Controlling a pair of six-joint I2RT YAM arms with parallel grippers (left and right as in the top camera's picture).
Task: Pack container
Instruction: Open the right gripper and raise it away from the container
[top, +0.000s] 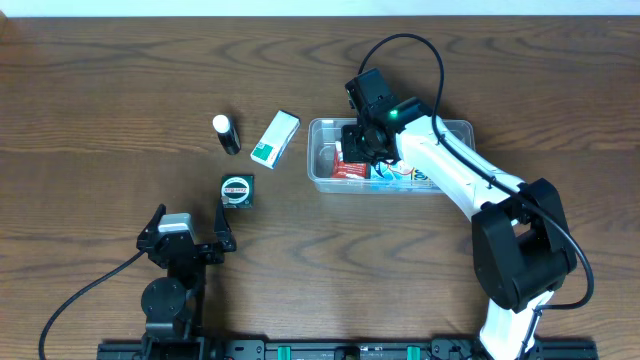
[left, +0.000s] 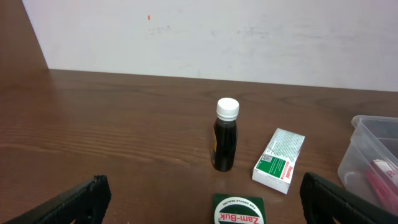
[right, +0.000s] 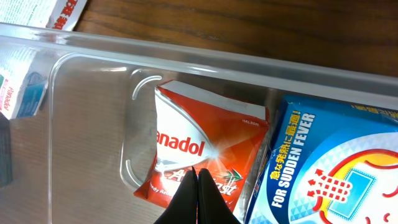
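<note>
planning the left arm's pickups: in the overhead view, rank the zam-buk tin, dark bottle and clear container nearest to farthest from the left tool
From the left tool:
1. Zam-Buk tin, just ahead and slightly to its right.
2. dark bottle, farther ahead, beyond the tin.
3. container, well off to the right, under the other arm.

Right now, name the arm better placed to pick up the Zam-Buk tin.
Left. The left pincer stands open just short of the Zam-Buk tin, facing it. The right pincer is shut, down inside the container over the red Panadol pack.
</note>
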